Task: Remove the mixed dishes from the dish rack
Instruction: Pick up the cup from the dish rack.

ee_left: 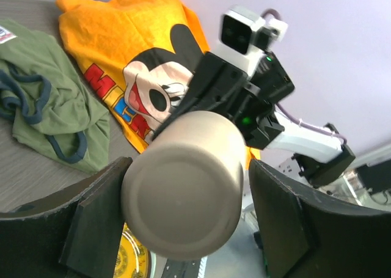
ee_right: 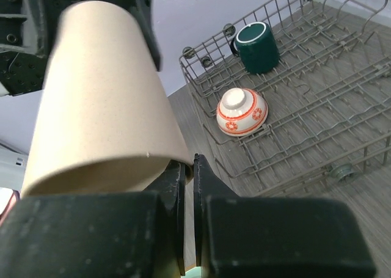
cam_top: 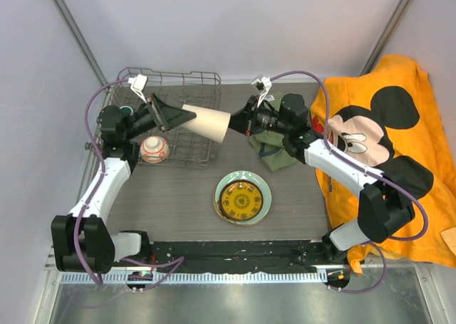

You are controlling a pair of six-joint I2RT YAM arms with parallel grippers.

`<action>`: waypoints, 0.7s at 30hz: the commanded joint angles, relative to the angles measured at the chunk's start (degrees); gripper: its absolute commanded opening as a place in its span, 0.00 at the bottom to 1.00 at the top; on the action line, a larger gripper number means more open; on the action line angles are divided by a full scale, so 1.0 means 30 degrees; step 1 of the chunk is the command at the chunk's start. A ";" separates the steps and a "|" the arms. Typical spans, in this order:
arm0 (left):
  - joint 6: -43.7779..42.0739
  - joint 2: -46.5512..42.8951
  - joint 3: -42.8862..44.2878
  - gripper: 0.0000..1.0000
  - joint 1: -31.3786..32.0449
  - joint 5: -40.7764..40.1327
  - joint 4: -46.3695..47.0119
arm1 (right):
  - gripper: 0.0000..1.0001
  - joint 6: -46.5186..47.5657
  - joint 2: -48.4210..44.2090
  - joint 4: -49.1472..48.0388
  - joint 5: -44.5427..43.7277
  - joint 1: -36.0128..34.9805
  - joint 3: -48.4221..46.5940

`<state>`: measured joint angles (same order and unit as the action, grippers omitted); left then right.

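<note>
The beige cup (cam_top: 206, 121) hangs on its side in the air over the right end of the dish rack (cam_top: 192, 78). My right gripper (cam_top: 239, 121) is shut on the cup's rim (ee_right: 104, 95), one finger inside and one outside. My left gripper (cam_top: 171, 115) is open around the cup's base (ee_left: 183, 192), with a gap at its right finger. The red-and-white bowl (cam_top: 154, 149) lies upside down in the rack, and so does the dark green mug (ee_right: 256, 46). The small yellow plate (cam_top: 242, 200) lies on the pale green plate (cam_top: 222, 183) on the table. The cream floral plate is out of view.
The olive-green garment (cam_top: 274, 153) lies bunched on the table under my right wrist. An orange Mickey Mouse cloth (cam_top: 385, 124) covers the table's right side. The rack's raised wire sides (ee_right: 293, 137) stand below the cup.
</note>
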<state>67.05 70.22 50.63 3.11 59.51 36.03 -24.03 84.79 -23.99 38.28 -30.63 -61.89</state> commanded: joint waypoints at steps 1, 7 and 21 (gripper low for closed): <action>-0.1312 -0.0319 -0.0207 0.88 -0.0364 -0.0763 -0.1491 | 0.01 0.1038 -0.1193 -0.1555 -0.0368 -0.0073 -0.0172; -0.2688 -0.0700 -0.0266 1.00 -0.0774 -0.1114 -0.2956 | 0.01 0.1097 -0.1721 -0.1613 -0.0456 0.0162 0.0326; -0.4152 -0.1550 0.0258 1.00 -0.2414 -0.1173 -0.5003 | 0.01 0.5516 -0.4356 0.4913 -0.2359 0.1128 0.0678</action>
<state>58.85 67.55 49.36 -2.98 56.49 24.93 -14.68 77.30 -17.12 34.79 -28.49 -59.22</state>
